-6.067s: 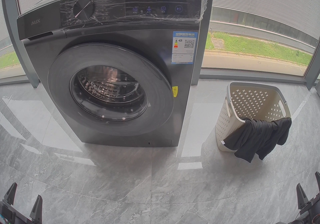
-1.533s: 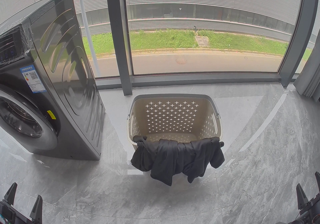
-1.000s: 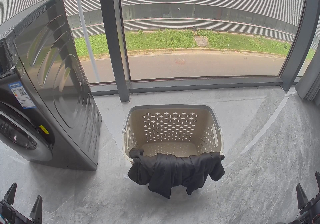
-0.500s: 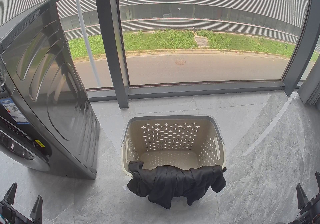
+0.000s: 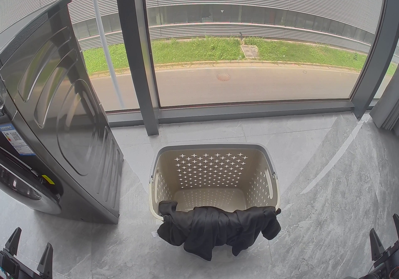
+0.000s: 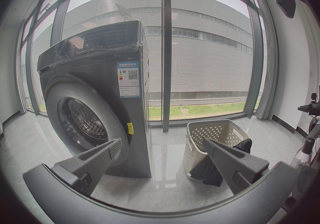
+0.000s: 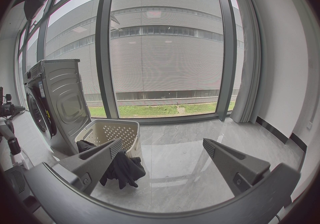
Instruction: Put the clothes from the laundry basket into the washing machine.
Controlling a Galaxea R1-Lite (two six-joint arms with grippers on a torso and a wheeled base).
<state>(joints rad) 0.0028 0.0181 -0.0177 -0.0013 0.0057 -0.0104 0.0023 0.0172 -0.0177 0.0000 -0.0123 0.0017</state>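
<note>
A cream laundry basket [image 5: 214, 155] stands on the floor straight ahead, with a black garment [image 5: 218, 228] draped over its near rim. The grey washing machine [image 5: 54, 117] is at the left, its side panel turned toward me and its round door [image 6: 83, 122] closed. My left gripper [image 5: 29, 250] sits low at the lower left, open and holding nothing. At the lower right my right gripper [image 5: 384, 236] is also open, with nothing between its fingers. The basket [image 6: 216, 132] and garment [image 6: 208, 169] show beyond the left gripper [image 6: 161, 147]; the basket [image 7: 111, 132] and garment [image 7: 121, 168] lie behind the right gripper [image 7: 161, 149].
Tall glass windows with a dark frame post [image 5: 137, 42] run behind the basket and the machine. A curtain [image 7: 245, 67] hangs at the far right. Grey tiled floor [image 5: 332, 176] lies open around the basket.
The whole head view has swung right and come closer: the washing machine slid to the left edge and the basket now sits centred and larger. Both grippers kept their places.
</note>
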